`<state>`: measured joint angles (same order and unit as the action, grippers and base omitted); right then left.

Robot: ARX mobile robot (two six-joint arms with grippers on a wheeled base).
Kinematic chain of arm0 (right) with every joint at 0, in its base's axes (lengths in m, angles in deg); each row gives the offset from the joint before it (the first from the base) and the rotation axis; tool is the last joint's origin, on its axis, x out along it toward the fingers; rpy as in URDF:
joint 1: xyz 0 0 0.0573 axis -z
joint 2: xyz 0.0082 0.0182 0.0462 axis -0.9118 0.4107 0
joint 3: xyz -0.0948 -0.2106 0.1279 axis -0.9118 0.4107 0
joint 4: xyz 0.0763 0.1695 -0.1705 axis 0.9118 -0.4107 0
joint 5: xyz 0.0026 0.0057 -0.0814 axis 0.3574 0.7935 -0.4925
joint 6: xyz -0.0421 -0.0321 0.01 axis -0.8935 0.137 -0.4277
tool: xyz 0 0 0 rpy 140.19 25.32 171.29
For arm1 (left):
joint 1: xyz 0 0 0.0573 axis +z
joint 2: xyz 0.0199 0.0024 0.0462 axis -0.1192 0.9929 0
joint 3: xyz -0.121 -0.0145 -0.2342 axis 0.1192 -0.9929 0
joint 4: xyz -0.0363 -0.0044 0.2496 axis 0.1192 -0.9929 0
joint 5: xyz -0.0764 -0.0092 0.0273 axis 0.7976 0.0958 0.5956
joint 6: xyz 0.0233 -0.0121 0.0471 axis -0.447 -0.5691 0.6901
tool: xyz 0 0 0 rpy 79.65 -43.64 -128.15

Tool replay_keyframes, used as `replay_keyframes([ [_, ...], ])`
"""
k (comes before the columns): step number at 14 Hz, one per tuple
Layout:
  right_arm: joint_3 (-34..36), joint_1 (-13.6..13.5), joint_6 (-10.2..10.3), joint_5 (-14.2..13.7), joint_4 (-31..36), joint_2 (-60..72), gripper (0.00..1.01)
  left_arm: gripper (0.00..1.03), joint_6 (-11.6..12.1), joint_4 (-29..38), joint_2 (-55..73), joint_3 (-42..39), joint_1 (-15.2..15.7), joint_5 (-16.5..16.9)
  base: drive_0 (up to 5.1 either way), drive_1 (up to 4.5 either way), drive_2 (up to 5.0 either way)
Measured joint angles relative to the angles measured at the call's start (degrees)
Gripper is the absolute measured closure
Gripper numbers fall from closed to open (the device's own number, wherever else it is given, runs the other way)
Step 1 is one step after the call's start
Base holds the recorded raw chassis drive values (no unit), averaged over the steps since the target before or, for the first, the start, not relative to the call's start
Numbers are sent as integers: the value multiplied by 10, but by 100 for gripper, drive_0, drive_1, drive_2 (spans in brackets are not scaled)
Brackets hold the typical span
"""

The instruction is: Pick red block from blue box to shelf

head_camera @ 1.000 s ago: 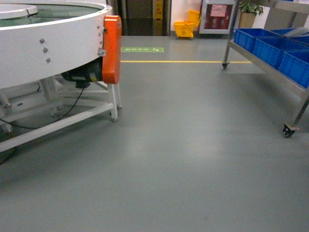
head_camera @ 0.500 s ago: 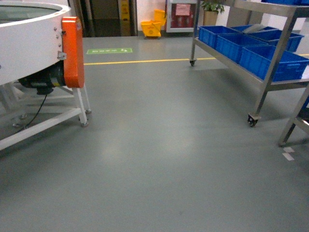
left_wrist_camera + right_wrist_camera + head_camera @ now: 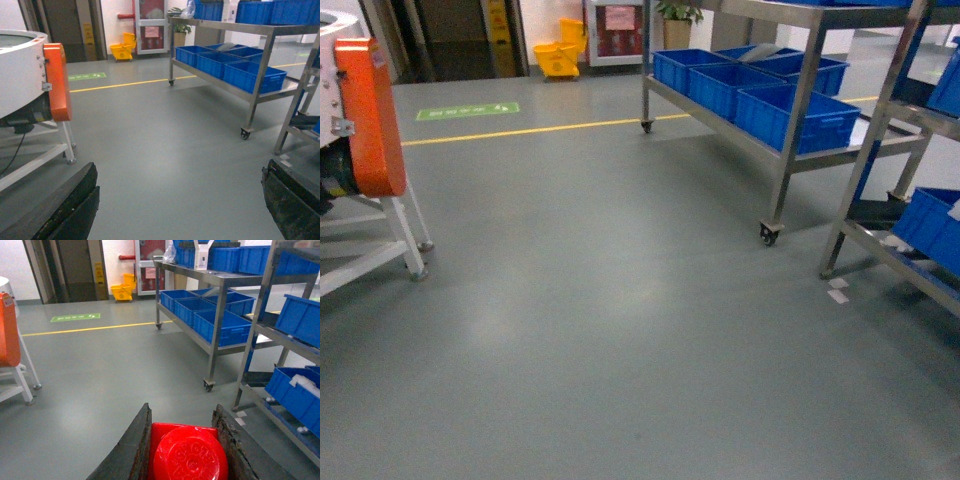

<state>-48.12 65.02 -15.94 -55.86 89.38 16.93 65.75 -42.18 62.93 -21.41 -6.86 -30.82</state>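
My right gripper (image 3: 182, 450) has its dark jaws clamped on the small glossy red plastic block (image 3: 186, 452), stud facing the camera, my left gripper (image 3: 180, 200) hangs with jaws wide apart, and the tall stainless-steel shelf (image 3: 798, 95) stands ahead to the right.

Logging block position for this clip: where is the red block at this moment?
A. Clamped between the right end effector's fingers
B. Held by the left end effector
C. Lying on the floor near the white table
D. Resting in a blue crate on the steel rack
A: the right wrist view shows the red block wedged between the two dark fingers of the right end effector, while the left end effector stands open and empty.
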Motion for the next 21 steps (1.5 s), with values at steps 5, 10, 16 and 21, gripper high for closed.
replay_keyframes([
  [5,0,0,0,0,0,0,73,5,0,0,0,0,0,1,-152,-152,-152],
  [10,0,0,0,3,0,-2,73,5,0,-2,0,0,0,-2,-453,-5,-5],
  [16,0,0,0,0,0,-3,73,5,0,0,0,0,0,-1,-178,137,-494],
  [21,0,0,0,0,0,-3,73,5,0,1,0,0,0,-1,-180,199,-559],
])
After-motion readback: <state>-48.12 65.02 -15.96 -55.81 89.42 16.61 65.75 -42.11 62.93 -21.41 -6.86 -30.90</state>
